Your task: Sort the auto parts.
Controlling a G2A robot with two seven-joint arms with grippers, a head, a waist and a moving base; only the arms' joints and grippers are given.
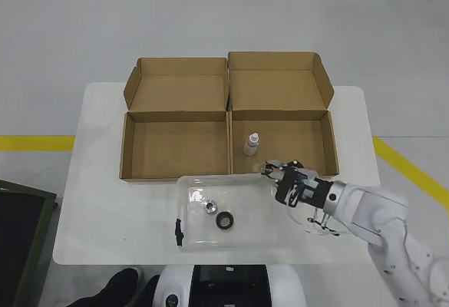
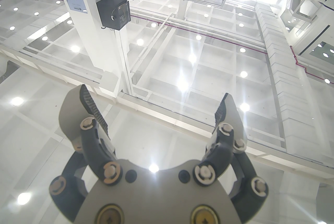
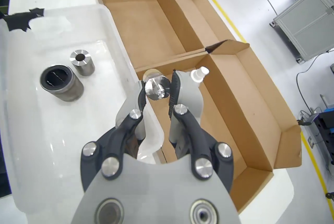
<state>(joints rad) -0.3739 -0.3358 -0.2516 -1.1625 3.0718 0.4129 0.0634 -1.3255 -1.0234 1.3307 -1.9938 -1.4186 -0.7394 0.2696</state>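
The left gripper [image 2: 154, 91] is pointing up at a gridded ceiling [image 2: 214, 58], its ridged fingers spread wide apart. On the smooth white table [image 1: 94, 192], the left cardboard box [image 1: 174, 150] is lying open with its lid folded back. In front of it, a clear plastic bin [image 1: 255, 230] is holding a small steel bushing [image 1: 209, 206] and, just beside it, a wider, darker metal sleeve [image 1: 225, 221], both upright. A white plastic bottle [image 1: 252, 143] is standing in the right cardboard box [image 1: 301, 138]. The right gripper [image 1: 272, 170] is clamping a shiny metal cylinder [image 3: 154, 88] above the spot where the bin's far rim meets that box's near wall.
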